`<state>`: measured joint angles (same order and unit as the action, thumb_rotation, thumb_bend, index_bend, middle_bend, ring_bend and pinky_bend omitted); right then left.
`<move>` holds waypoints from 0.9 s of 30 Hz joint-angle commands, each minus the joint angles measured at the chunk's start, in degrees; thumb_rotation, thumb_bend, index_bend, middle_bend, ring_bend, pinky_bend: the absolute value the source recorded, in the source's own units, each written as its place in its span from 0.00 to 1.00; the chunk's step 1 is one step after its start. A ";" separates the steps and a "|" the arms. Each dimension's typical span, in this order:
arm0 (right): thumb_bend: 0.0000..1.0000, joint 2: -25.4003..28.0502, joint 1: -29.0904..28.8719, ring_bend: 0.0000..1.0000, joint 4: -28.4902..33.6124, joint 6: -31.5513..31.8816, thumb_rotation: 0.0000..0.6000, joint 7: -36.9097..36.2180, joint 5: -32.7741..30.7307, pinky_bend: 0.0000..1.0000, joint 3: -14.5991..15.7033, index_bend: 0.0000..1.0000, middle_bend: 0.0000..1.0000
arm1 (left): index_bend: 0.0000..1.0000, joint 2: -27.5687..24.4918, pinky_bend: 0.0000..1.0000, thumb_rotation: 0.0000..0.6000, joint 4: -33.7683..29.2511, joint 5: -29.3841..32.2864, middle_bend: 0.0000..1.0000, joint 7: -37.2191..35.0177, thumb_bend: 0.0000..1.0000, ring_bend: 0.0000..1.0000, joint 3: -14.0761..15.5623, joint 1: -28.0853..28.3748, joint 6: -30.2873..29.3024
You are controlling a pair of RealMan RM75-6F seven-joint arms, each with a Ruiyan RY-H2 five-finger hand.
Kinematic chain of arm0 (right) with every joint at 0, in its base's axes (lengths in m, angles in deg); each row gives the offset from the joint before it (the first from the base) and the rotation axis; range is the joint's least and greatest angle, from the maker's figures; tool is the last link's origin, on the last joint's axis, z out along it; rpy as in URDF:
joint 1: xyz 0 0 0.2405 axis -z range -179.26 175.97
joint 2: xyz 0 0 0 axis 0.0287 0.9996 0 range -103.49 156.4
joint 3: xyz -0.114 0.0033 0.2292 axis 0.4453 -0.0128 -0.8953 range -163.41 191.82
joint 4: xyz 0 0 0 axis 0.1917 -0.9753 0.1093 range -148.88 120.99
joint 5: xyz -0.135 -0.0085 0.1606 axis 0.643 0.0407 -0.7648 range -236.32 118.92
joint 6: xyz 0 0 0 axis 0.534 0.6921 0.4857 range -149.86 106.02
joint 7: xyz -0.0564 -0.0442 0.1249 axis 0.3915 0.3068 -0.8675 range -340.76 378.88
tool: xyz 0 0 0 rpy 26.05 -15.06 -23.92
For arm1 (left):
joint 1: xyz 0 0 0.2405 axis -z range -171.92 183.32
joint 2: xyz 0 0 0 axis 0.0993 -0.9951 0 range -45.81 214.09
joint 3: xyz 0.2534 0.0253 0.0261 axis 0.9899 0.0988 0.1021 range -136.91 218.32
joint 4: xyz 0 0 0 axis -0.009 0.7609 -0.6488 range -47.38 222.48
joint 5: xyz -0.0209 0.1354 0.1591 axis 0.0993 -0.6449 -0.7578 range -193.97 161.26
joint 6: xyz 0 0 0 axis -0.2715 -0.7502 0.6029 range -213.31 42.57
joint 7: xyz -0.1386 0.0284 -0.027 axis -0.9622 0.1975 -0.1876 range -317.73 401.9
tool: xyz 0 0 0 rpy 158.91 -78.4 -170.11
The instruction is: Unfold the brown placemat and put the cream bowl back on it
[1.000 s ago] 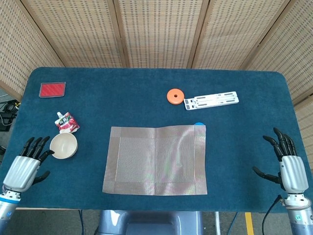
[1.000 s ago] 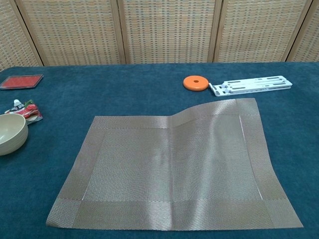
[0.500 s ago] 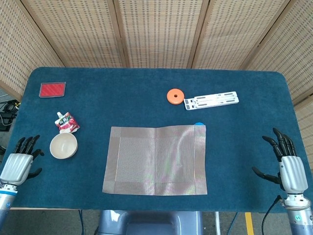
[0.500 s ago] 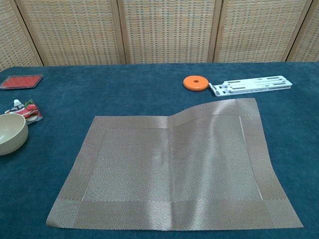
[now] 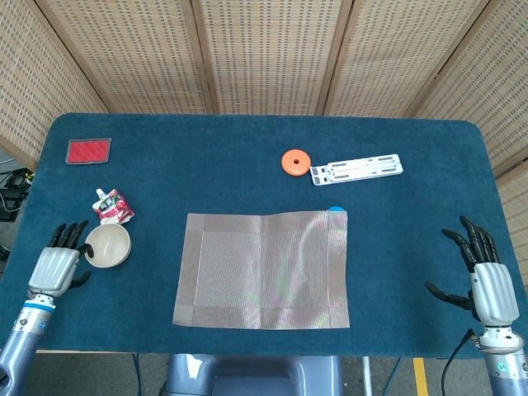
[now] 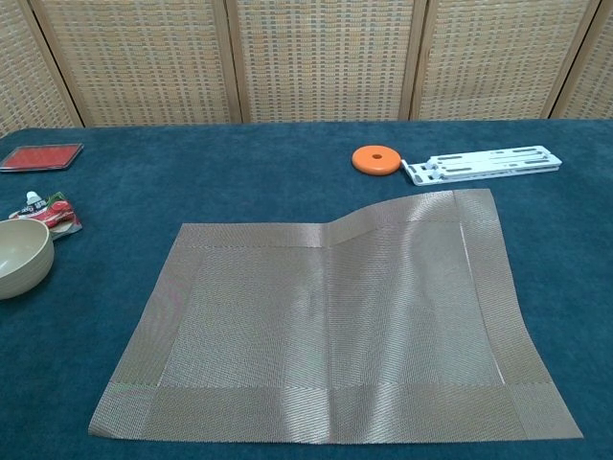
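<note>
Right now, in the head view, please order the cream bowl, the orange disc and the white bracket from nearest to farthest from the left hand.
1. Cream bowl, beside the left hand.
2. Orange disc, far centre.
3. White bracket, right of it.

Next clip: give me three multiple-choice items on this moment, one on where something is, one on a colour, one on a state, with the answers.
1. Where is the cream bowl?
A. on the table left of the placemat
B. on the placemat
C. beside the white rack

2. What colour is the disc near the white rack?
A. green
B. orange
C. black

3. How does the brown placemat lie?
A. folded in half
B. rolled up
C. spread open, far right corner raised

Answers: 1 A, the bowl sits on the table by the left hand. 2 B, it is orange in both views. 3 C, it shows its full border, and the chest view shows a hump.
</note>
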<state>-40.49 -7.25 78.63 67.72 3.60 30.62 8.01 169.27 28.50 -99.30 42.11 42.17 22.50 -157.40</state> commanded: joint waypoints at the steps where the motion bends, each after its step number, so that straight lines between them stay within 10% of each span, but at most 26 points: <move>1: 0.22 0.03 0.00 0.00 0.01 0.02 1.00 -0.10 0.00 0.00 0.00 0.20 0.00 | 0.48 1.10 0.00 1.00 0.99 0.08 0.00 0.64 0.27 0.00 -0.60 0.73 0.94; 10: 0.22 0.20 0.10 0.00 0.08 0.38 1.00 -0.57 0.14 0.00 -0.03 0.20 0.00 | 0.61 3.23 0.00 1.00 1.51 -0.03 0.00 2.00 0.47 0.00 -1.25 2.09 3.16; 27: 0.22 0.27 0.16 0.00 -0.03 0.81 1.00 -1.64 0.23 0.00 -0.15 0.20 0.00 | 0.69 -0.11 0.00 1.00 -11.48 -6.93 0.00 5.02 0.48 0.00 -3.02 3.72 -5.58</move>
<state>-40.24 -7.08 78.60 68.55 1.98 30.87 7.87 169.92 19.09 -104.87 45.82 39.67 25.52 -161.76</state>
